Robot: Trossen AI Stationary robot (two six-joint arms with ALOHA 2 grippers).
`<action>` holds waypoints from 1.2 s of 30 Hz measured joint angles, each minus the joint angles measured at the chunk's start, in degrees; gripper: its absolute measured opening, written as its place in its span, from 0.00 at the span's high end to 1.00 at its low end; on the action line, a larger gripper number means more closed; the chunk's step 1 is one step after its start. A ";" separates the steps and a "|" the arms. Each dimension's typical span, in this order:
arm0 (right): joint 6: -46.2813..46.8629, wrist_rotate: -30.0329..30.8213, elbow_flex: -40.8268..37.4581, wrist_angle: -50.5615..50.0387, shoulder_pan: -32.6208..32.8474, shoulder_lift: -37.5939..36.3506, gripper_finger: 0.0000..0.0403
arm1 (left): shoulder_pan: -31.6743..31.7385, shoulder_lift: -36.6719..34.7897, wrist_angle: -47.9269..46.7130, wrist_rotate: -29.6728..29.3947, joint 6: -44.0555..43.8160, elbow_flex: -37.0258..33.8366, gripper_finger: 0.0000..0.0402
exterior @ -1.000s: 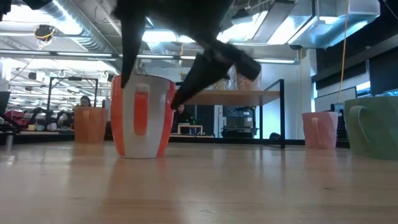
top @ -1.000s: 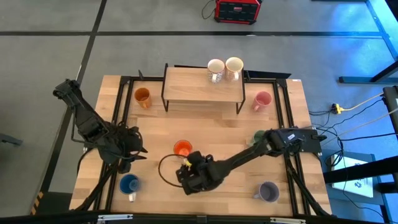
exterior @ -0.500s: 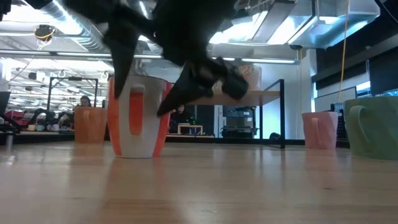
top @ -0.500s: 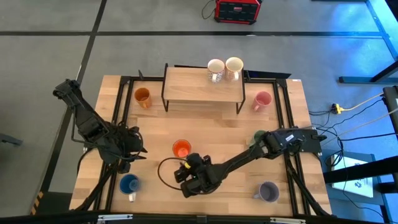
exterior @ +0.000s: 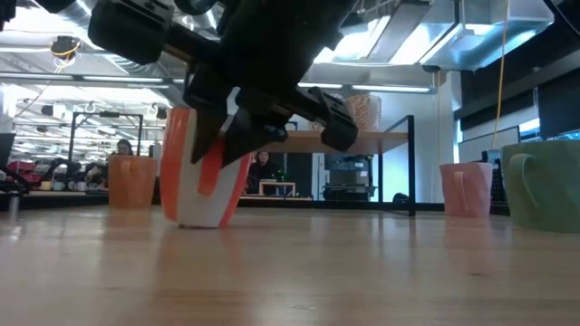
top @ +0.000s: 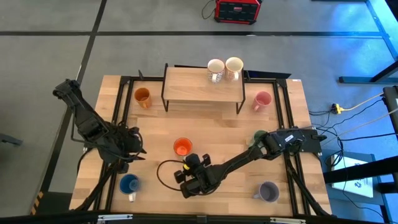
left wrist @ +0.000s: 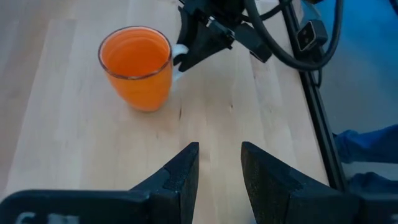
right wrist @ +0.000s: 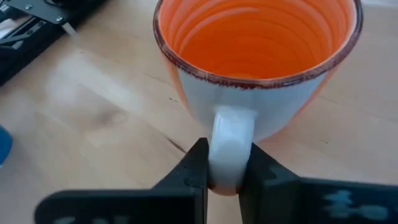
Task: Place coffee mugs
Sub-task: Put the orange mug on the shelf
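The red-orange mug (top: 182, 148) stands in the middle of the table, striped orange and white outside and orange inside, and looks tipped in the low view (exterior: 204, 172). My right gripper (right wrist: 227, 169) reaches it from the near side and is shut on its handle. My left gripper (left wrist: 219, 168) hovers open over the table's left part (top: 135, 149), with nothing between its fingers and the mug (left wrist: 137, 65) some way ahead of it. My right gripper pinches the mug's white handle (right wrist: 229, 140) between its two fingers, one on each flat side. The fingers (right wrist: 198, 165) come slanting down from the table's near side. The mug leans over, and its lower edge (exterior: 201, 223) is at the table top.
Two pale mugs (top: 216, 68) (top: 234, 67) stand on the wooden shelf (top: 193, 87) at the back. An amber mug (top: 142, 96), a pink one (top: 262, 99), a green one (top: 258, 137), a lavender one (top: 268, 191) and a blue one (top: 129, 184) stand about the table.
My right gripper has sunk a little toward the red-orange mug and shut on its handle; its fingers stood wide apart on either side before. The mug stood upright then and now leans over, in the same place on the table.
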 joint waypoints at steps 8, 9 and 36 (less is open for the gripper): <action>-3.07 -1.63 4.95 -5.91 -0.02 -0.29 0.92 | 0.00 -4.20 0.02 4.01 -1.57 0.00 0.71; -3.73 -1.52 6.33 -7.28 -0.14 -0.30 0.92 | 0.00 -5.01 0.00 4.05 -1.84 0.00 0.71; -16.47 1.77 18.64 -18.62 -12.71 -11.21 0.92 | -0.02 -10.36 0.13 -1.42 -1.92 0.00 0.71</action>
